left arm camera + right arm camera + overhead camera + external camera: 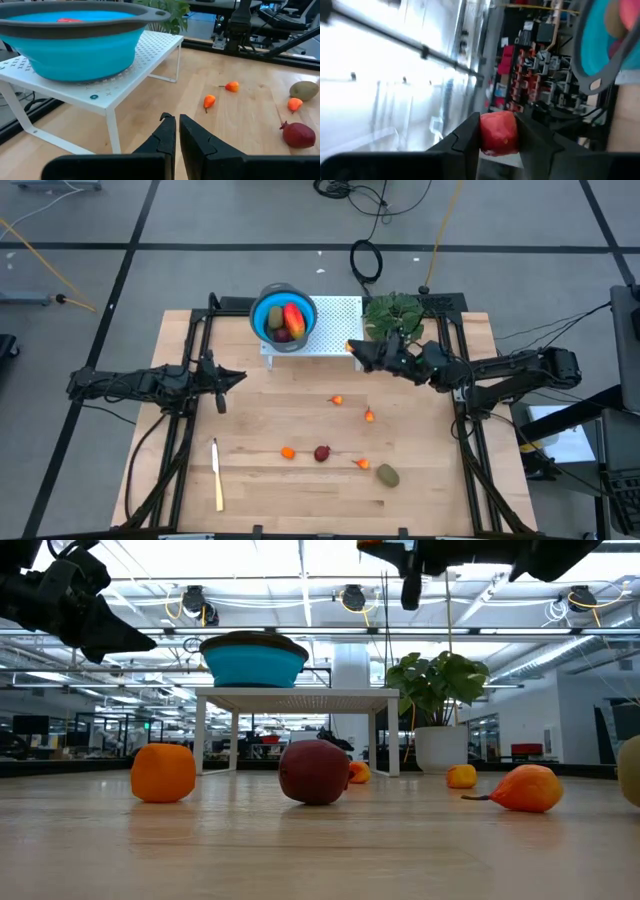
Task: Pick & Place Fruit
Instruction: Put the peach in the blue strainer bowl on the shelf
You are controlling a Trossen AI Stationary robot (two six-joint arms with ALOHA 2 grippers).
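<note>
The wooden table [300, 500] carried a white perforated stand [335, 320] at its twelve o'clock edge, with a blue bowl [268, 315] on top and a leafy plant [392, 313] at about one o'clock. Inside the bowl lay the oblong red-orange-yellow fruit [293, 315], an olive-brown oval [275, 318] and a dark red ball [283, 335].

The right gripper [499, 131] was raised at the stand's right end, near one o'clock, its fingers clamped on a small orange-red fruit [498, 133]. The left gripper [176, 122] hovered at nine o'clock, fingers pressed together and holding nothing.

Loose on the board: an olive-brown oval [388, 475] at five o'clock, a dark red ball [322, 452] near six, and tiny orange pieces at the centre [337, 400], just right of centre [369, 416], and flanking the ball [288, 452] [363, 464]. A cream knife [217, 473] lay at seven o'clock.
</note>
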